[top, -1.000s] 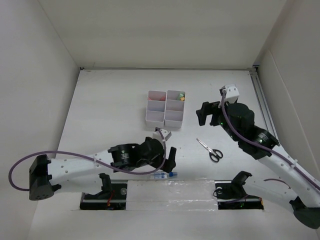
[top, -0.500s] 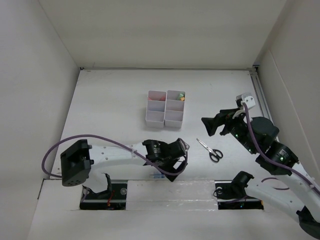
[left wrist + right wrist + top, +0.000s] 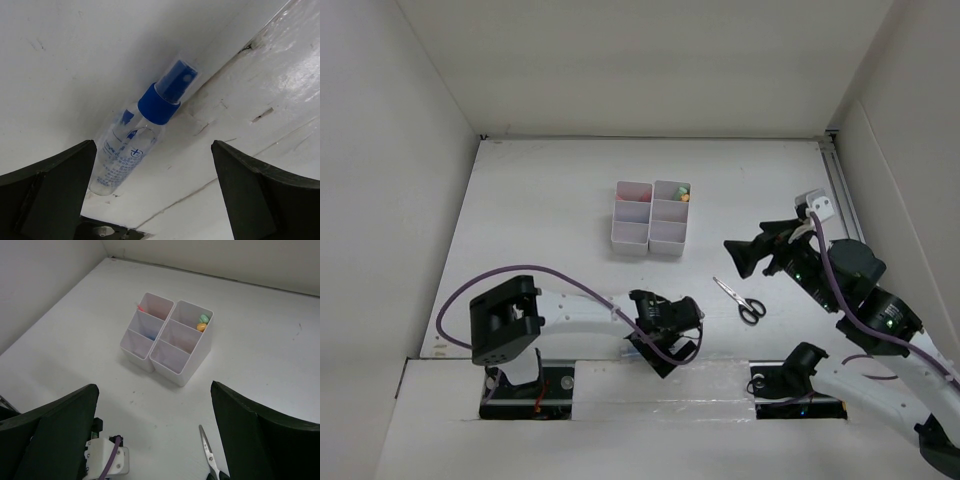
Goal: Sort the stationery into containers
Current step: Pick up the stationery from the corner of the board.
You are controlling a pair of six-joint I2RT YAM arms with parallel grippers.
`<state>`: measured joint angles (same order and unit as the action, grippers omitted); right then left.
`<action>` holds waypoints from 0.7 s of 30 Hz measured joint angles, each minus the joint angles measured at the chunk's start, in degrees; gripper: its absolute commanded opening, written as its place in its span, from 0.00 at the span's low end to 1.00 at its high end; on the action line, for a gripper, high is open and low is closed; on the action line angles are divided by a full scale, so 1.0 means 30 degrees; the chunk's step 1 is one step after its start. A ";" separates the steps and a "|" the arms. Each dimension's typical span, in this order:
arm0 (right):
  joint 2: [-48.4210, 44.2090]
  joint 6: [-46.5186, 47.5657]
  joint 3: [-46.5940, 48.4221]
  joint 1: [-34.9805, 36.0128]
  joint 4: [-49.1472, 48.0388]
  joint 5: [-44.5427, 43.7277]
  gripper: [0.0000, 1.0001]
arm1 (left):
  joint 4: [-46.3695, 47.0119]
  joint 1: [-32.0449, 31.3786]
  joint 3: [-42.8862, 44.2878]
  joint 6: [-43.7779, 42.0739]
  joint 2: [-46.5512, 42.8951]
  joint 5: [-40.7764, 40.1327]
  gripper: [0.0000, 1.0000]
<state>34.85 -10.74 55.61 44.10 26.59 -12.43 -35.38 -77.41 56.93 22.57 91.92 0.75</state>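
the clear blue-capped spray bottle (image 3: 131,150) lies flat at the table's (image 3: 75,50) near edge under the wide-open left gripper (image 3: 156,190), likely light, stiff and slick, best pinched across its body below the cap, while the right gripper (image 3: 155,440) hangs wide and empty.

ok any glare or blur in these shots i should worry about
Left wrist: the bottle is sharp, but glare sheens the glossy strip at upper right, and the claw fingers are dark and soft. Right wrist: organizer crisp, evenly lit. Top external: soft shadows, scissors small but clear.
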 measured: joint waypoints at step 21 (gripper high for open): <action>-0.0641 0.0138 0.0000 0.0087 -0.0007 0.0284 1.00 | 0.0503 0.0000 0.0219 -0.0051 0.1552 0.0197 0.19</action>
<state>32.93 -10.33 55.61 44.36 26.57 -11.57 -33.87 -77.41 57.58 22.41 96.57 1.34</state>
